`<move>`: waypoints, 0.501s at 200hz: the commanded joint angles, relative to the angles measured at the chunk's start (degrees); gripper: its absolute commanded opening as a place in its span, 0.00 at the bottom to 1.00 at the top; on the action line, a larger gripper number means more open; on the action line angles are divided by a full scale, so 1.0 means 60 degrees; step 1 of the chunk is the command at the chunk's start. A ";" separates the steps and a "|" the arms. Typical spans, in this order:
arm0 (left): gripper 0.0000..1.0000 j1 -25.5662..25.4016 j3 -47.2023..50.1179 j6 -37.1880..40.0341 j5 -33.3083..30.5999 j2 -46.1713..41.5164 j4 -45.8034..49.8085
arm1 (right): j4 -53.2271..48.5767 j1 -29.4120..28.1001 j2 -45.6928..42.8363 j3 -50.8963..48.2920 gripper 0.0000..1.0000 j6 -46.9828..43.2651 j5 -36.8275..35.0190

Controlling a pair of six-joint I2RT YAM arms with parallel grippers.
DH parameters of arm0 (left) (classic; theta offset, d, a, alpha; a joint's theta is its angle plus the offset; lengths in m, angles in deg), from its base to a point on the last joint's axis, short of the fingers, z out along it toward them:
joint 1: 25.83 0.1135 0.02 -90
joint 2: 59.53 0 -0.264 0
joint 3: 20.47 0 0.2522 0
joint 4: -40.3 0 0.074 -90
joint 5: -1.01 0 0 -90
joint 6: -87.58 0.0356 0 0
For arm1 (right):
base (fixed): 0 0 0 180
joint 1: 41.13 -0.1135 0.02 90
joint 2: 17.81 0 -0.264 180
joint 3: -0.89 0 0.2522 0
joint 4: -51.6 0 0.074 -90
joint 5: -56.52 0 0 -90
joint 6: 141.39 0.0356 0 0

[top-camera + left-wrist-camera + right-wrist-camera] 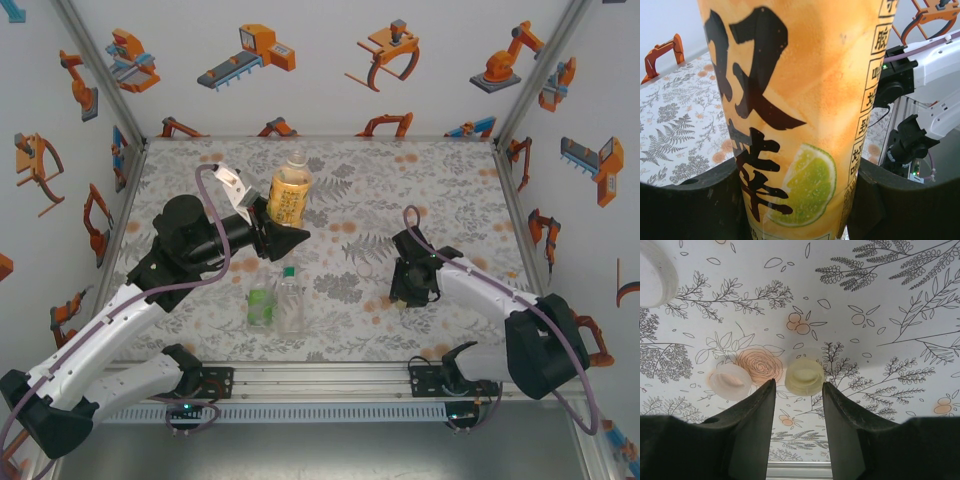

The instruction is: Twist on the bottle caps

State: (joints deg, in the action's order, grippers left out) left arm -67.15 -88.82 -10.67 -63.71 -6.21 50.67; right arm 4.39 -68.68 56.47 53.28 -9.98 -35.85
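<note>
My left gripper (283,232) is shut on the amber bottle (289,195), holding it upright above the table's middle. In the left wrist view the yellow label of that bottle (800,100) sits between the black fingers (690,205). My right gripper (799,384) hangs open just over the table, empty. A yellowish cap (804,376) lies on the cloth right ahead of its fingertips, and a translucent cap (730,381) lies to the left of it. The green-tinted bottle (261,306) and the clear bottle (291,303), topped by a green cap (289,271), stand side by side near the front.
A flower-patterned cloth (440,200) covers the table, with walls on three sides and a metal rail (320,378) along the front. A white round object (652,275) shows at the upper left of the right wrist view. The right gripper (402,276) is right of the two standing bottles.
</note>
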 commanded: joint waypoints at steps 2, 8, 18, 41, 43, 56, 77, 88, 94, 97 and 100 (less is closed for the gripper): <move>0.00 -0.0008 0.0062 -0.0104 -0.0001 -0.0105 -0.0297 | 0.0089 0.0050 0.0106 -0.0154 0.43 0.0129 -0.0088; 0.00 -0.0013 0.0060 -0.0104 0.0006 -0.0102 -0.0298 | 0.0125 0.0049 0.0122 -0.0160 0.43 0.0126 -0.0088; 0.00 -0.0012 0.0067 -0.0104 0.0006 -0.0115 -0.0279 | 0.0166 0.0050 0.0170 -0.0175 0.43 0.0130 -0.0074; 0.00 -0.0005 0.0045 -0.0128 0.0020 -0.0117 -0.0269 | 0.0265 0.0051 0.0244 -0.0183 0.42 0.0127 -0.0059; 0.00 -0.0011 0.0034 -0.0121 0.0020 -0.0117 -0.0258 | 0.0279 0.0051 0.0254 -0.0184 0.43 0.0130 -0.0059; 0.00 -0.0007 0.0023 -0.0123 0.0022 -0.0108 -0.0238 | 0.0316 0.0051 0.0305 -0.0184 0.43 0.0123 -0.0046; 0.00 -0.0005 0.0005 -0.0119 0.0006 -0.0121 -0.0224 | 0.0417 0.0050 0.0405 -0.0225 0.42 0.0129 -0.0044; 0.00 -0.0010 0.0009 -0.0119 0.0013 -0.0112 -0.0224 | 0.0476 0.0051 0.0453 -0.0276 0.41 0.0129 -0.0031; 0.00 -0.0004 -0.0011 -0.0119 0.0004 -0.0104 -0.0222 | 0.0516 0.0043 0.0478 -0.0293 0.40 0.0144 -0.0030; 0.00 -0.0004 -0.0011 -0.0119 0.0006 -0.0111 -0.0211 | 0.0528 0.0046 0.0481 -0.0306 0.40 0.0144 -0.0017; 0.00 -0.0015 -0.0002 -0.0126 0.0006 -0.0103 -0.0210 | 0.0546 0.0047 0.0503 -0.0329 0.39 0.0143 -0.0015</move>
State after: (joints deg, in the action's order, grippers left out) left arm -67.15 -88.80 -10.69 -63.71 -6.21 50.67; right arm 6.92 -68.68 58.59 52.71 -9.85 -35.85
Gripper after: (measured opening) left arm 0.545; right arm 0.408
